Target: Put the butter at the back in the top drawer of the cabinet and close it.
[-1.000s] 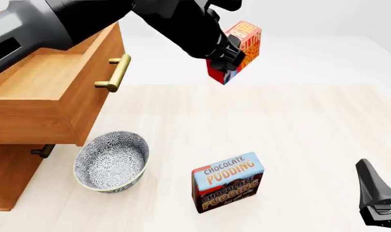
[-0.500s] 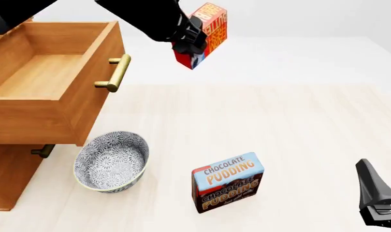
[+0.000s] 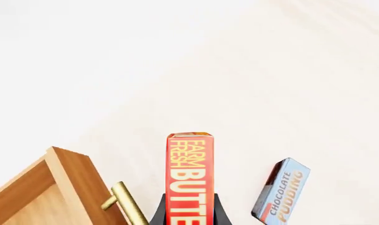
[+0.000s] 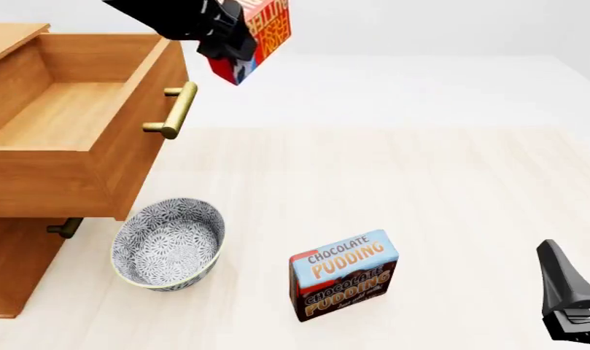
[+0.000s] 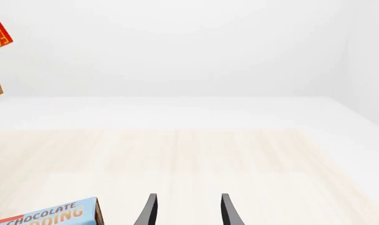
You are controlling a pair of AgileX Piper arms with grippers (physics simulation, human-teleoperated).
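The butter [image 4: 260, 33], a red box with orange lettering, hangs tilted in the air, and my left gripper [image 4: 227, 40] is shut on it. It is above and just right of the open top drawer [image 4: 71, 117] and its brass handle [image 4: 174, 109]. In the left wrist view the butter [image 3: 190, 173] stands between the fingers [image 3: 159, 214], with the drawer front [image 3: 77, 183] beside it. The cabinet [image 4: 12, 270] stands at the left edge. My right gripper [image 5: 188, 213] is open and empty, low at the near right [image 4: 567, 299].
A patterned grey bowl [image 4: 168, 244] sits on the table below the drawer's front. The Chocolate Pudding box [image 4: 343, 273] stands upright near the front middle. A lower drawer's handle [image 4: 63, 228] shows under the open drawer.
My left arm has carried the butter up and to the left, from over the table's back middle to near the open drawer's front. The right arm has not moved.
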